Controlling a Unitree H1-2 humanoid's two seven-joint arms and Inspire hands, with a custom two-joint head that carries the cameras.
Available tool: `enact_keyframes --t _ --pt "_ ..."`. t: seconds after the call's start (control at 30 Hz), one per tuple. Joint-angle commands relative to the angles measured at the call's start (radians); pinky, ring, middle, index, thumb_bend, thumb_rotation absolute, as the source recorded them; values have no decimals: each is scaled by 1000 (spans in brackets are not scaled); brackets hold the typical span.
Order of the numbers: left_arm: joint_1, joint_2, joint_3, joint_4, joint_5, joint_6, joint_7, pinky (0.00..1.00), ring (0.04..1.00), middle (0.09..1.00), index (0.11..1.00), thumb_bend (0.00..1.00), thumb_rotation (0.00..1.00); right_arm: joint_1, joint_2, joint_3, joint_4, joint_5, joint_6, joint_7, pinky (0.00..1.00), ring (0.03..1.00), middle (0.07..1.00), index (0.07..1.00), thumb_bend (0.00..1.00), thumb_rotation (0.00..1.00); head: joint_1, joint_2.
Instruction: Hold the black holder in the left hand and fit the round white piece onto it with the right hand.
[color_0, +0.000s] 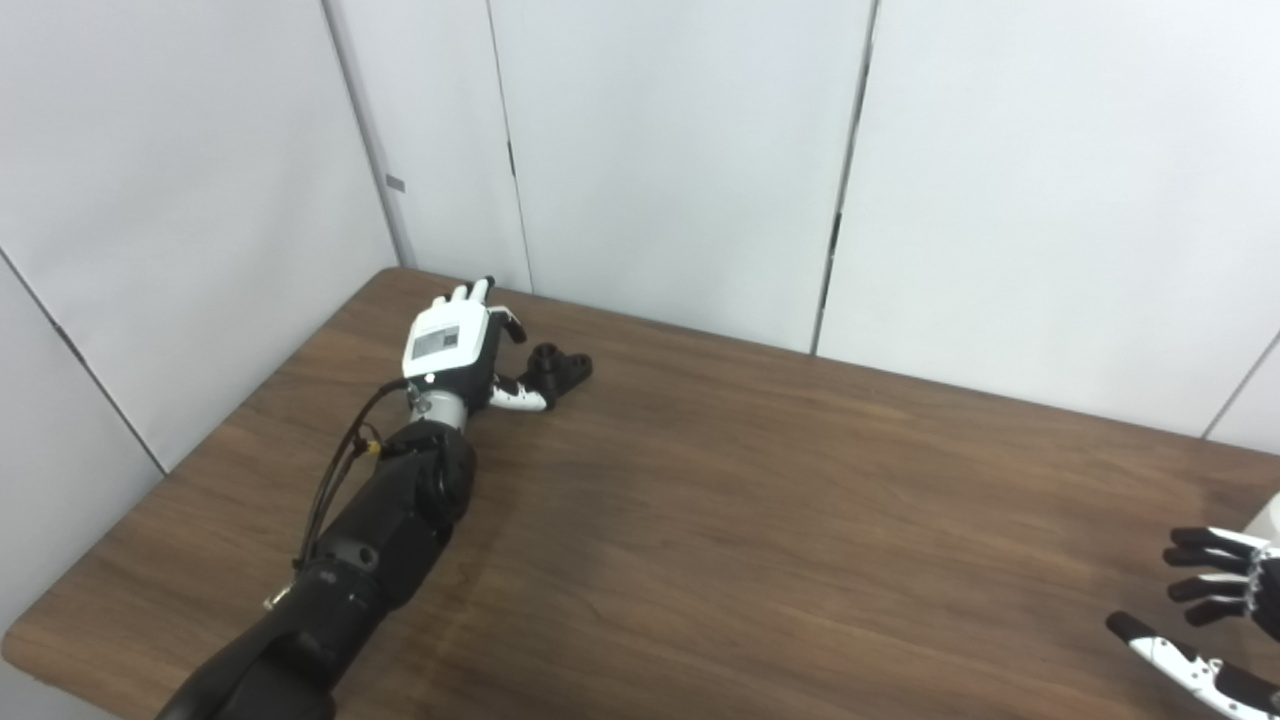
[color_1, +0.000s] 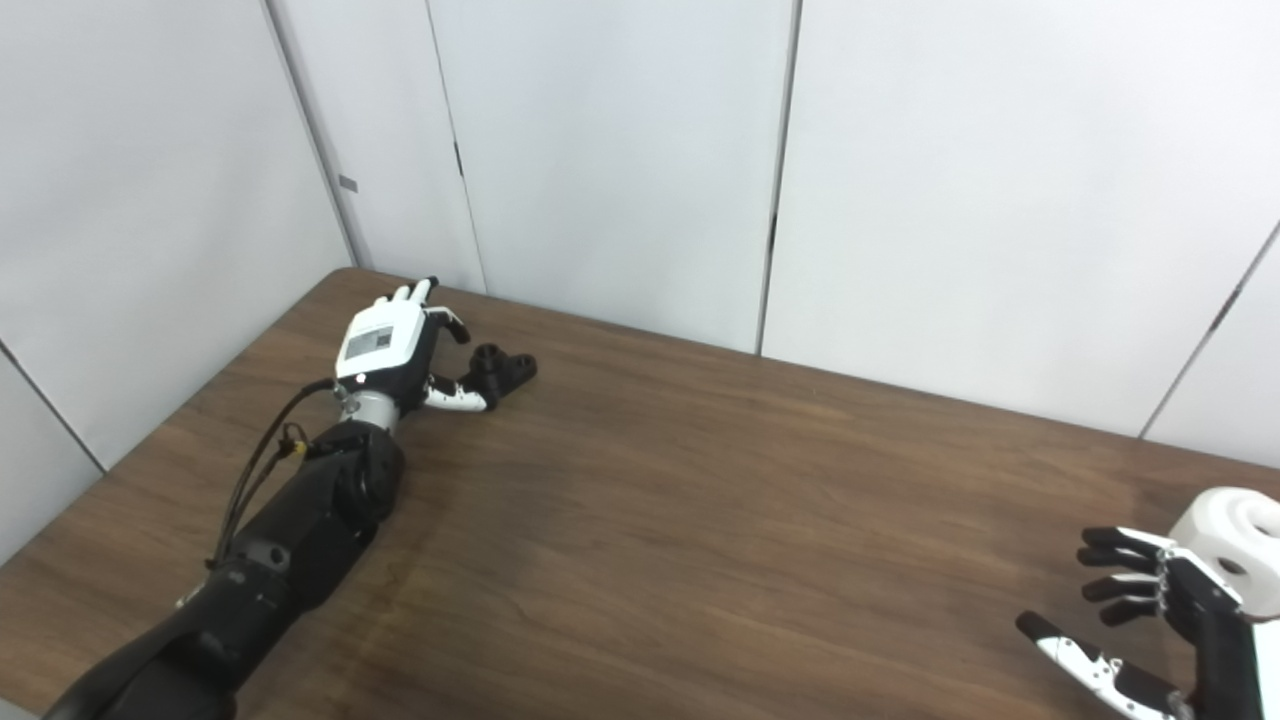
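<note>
Operator: Report left hand status.

Unit: My left hand is extended to the upper left of the frame, over the far corner of the tabletop. Its fingers are spread and grasp nothing. The black holder lies on the tabletop just beside this hand, on its right; my thumb tip is at the holder's edge, but I cannot tell whether the two touch.

Operator: Report right hand status.

Unit: My right hand is at the lower right edge of the frame, fingers curled but apart, released and empty. The round white piece rests on the tabletop just behind this hand, partly hidden by it.

Operator: Separation of parts?

Unit: Holder and white piece are well apart, at opposite sides of the frame.
</note>
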Motion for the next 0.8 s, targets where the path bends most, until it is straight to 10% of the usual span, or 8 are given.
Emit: enact_keyframes --t 0.0,0.4,0.77 --pt "-55 36 3 -12 7 -16 32 1000 1000 1000 647 939 273 -21 -4 -4 -29 3 -35 -12 394 505 602 623 573 0 -1 2" --pt "-52 29 -5 11 -9 1 1 1000 1000 967 615 936 246 -17 -11 -10 -37 5 -34 -10 391 501 604 630 571 0 -3 16" --pt "-43 36 -53 -24 -24 150 -229 1000 974 889 538 883 359 -13 -19 -15 -44 11 -29 -4 398 509 610 637 564 0 4 36"
